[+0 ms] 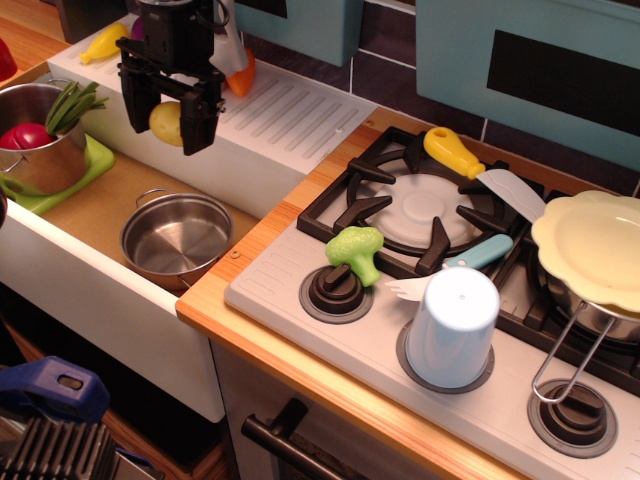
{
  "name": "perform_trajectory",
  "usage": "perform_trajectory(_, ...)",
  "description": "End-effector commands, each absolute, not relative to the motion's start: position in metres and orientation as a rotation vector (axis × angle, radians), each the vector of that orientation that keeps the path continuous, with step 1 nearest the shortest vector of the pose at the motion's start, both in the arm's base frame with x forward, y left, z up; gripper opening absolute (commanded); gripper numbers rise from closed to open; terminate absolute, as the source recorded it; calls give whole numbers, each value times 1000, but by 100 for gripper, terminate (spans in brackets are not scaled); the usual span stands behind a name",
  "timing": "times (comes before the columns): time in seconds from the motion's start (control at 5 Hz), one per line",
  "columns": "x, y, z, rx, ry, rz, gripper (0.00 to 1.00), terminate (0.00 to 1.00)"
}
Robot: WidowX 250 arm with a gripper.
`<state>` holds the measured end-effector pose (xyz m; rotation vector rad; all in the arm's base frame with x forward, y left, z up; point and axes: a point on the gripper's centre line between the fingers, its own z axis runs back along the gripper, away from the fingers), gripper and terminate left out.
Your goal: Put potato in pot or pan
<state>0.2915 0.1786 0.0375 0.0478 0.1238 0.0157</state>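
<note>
The potato (165, 122) hangs in the air, clamped between the two black fingers of the pincer (163, 128), which is open wide around it. It sits over the edge of the white drainboard (290, 120), above the sink basin. The empty steel pot (177, 238) stands in the basin at about 6 o'clock from the potato, apart from it. At 9 o'clock from the potato a second steel pot (35, 140) holds a red vegetable and green beans and rests on a green mat (62, 185). At 11 o'clock, left of the arm, a yellow banana-shaped toy (103, 43) lies on the drainboard. Far off at 4 o'clock, on the stove (420, 330) set in the counter (330, 385), are a broccoli (356, 250) and an upturned pale blue cup (453, 326).
</note>
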Motion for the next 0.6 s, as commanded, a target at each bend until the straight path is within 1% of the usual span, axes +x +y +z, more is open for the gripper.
perform_trajectory(0.0, 289, 195, 40, 82, 37, 6, 100, 0)
perform_trajectory(0.2, 289, 199, 37, 72, 30, -3, 100, 0)
perform_trajectory(0.4, 289, 195, 34, 49, 4, 8, 100, 100)
